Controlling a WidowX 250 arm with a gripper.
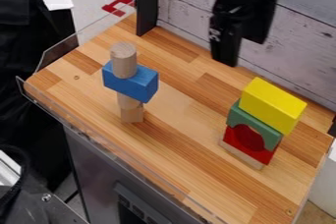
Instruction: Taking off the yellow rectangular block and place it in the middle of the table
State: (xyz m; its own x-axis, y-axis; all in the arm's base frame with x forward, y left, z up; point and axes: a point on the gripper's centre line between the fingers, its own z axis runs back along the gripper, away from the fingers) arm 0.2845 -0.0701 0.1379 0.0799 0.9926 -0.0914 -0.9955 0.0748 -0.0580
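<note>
Tabletop [177, 115]: striped wood, backed by a pale plank wall [177, 2].
Yellow block [272, 105]: held up by the green block [246, 117], which is carried by the red block [234, 141] and a thin wooden slab [241, 154].
Gripper [242, 52]: seen at the upper part of the view, apart from the yellow block, which is seen lower and to the right; whether it is open or closed cannot be told.
Other stack: blue block [131, 83] topped by a wooden cylinder [123, 61].
</note>
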